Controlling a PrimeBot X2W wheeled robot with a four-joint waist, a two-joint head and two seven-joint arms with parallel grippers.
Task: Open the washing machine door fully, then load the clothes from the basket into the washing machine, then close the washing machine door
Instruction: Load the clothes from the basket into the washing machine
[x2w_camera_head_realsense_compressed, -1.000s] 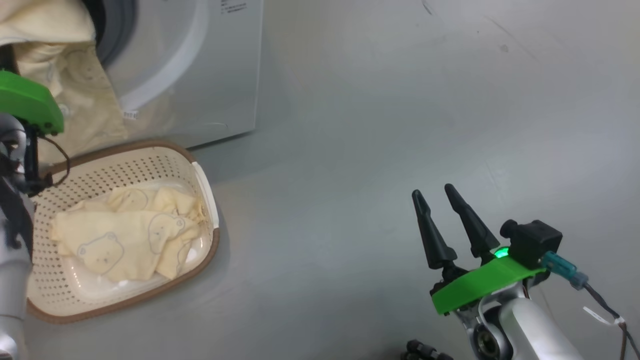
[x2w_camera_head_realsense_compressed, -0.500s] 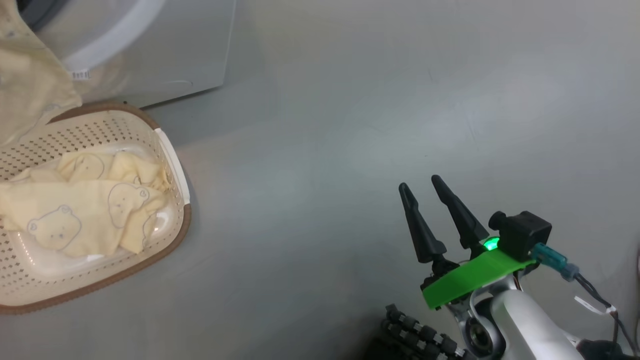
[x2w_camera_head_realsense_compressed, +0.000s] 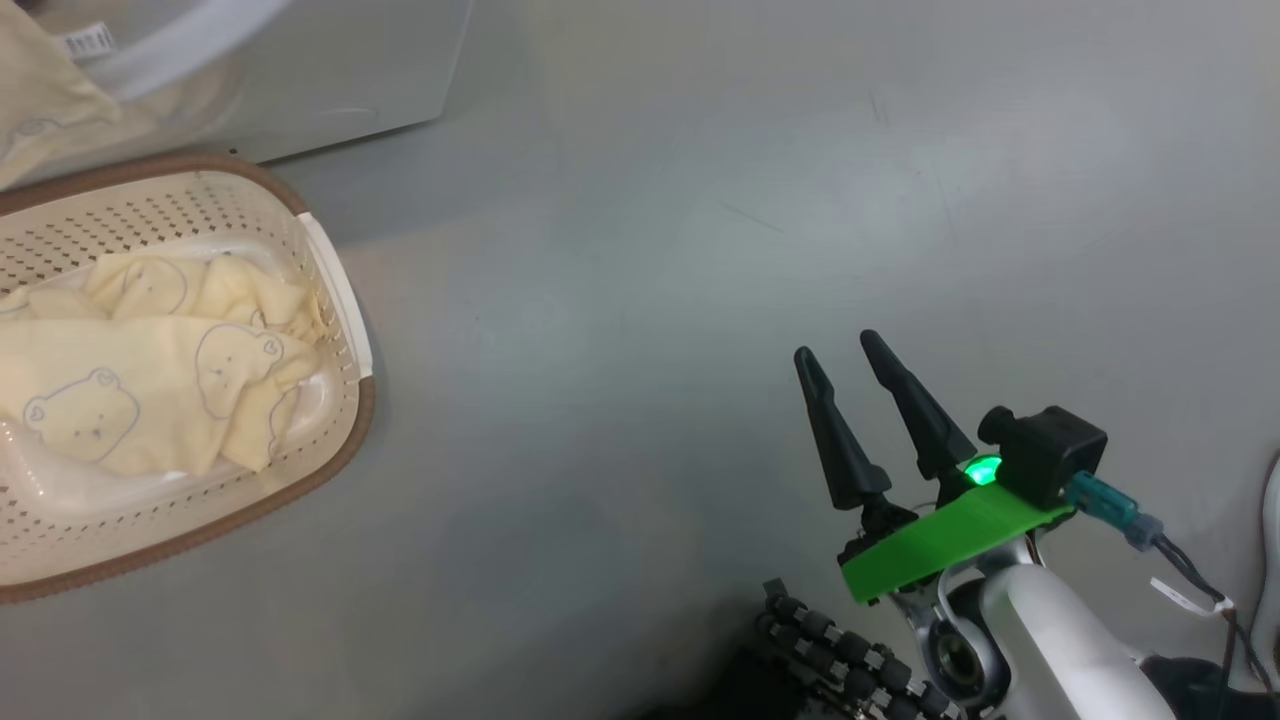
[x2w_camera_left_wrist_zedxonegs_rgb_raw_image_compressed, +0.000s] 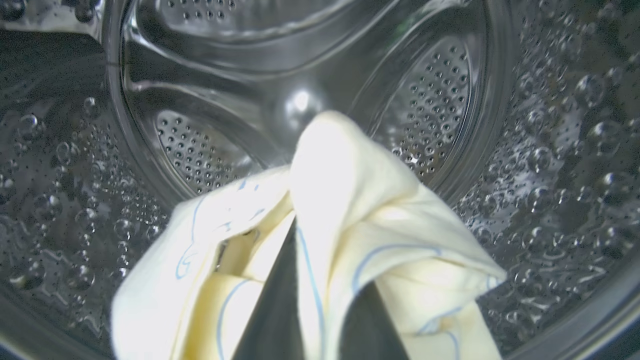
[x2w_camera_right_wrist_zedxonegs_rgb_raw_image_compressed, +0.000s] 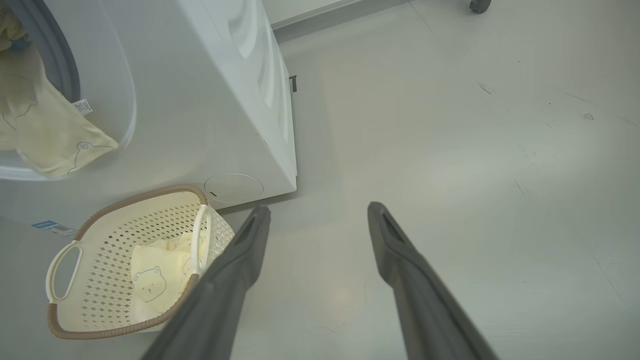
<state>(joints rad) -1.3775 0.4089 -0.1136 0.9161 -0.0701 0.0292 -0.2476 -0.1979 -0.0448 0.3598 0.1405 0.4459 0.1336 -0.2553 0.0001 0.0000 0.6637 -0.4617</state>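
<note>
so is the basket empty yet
Not empty. The basket holds a crumpled cream garment with bear prints, lying on its floor; the right wrist view shows it there too.

Drum (x2w_camera_left_wrist_zedxonegs_rgb_raw_image_compressed: 300, 95) open w/ room all round; clothes (x2w_camera_left_wrist_zedxonegs_rgb_raw_image_compressed: 360, 200) block ctr.

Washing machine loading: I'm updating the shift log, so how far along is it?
Done: the door must be open, since the left gripper is inside the drum. In hand: its fingers are shut on one cream garment, part hanging over the washing machine's front. Left: bear-print clothes lie in the basket, the open right gripper hovers over the floor, and the door needs closing.
</note>
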